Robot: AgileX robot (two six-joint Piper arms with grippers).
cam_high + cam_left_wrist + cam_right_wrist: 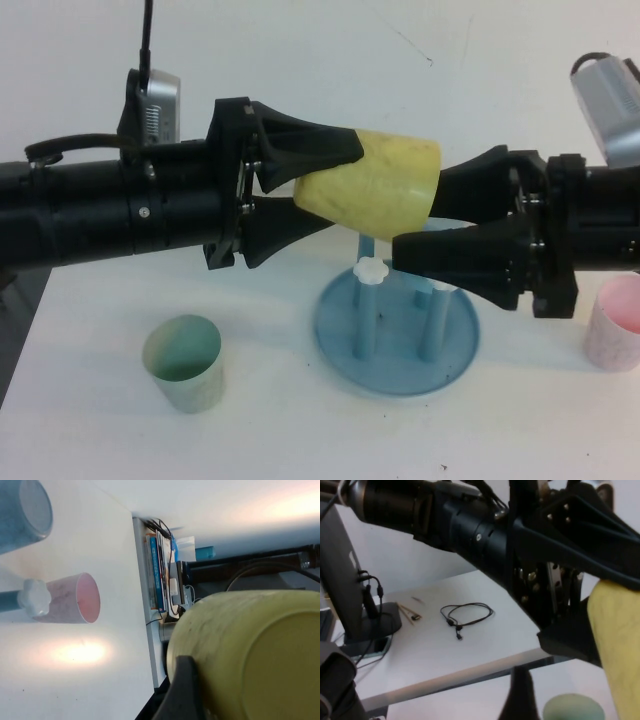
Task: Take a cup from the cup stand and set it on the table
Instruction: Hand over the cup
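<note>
The yellow cup [375, 182] lies on its side in the air above the cup stand [400, 340]. My left gripper [340, 180] reaches in from the left and is shut on the cup's narrower end. The cup fills the left wrist view [250, 655] beside one dark finger [182, 690]. My right gripper [425, 215] comes from the right. It is open, with one finger at the cup's wide end and the other under the cup. In the right wrist view the cup [617, 645] is apart from the visible finger [520, 695].
A pale green cup [185, 362] stands on the white table [280, 430] at the front left. A pink cup [615, 322] stands at the right edge. A white-knobbed peg [370, 272] rises under the cup. A light blue cup [22, 510] shows in the left wrist view.
</note>
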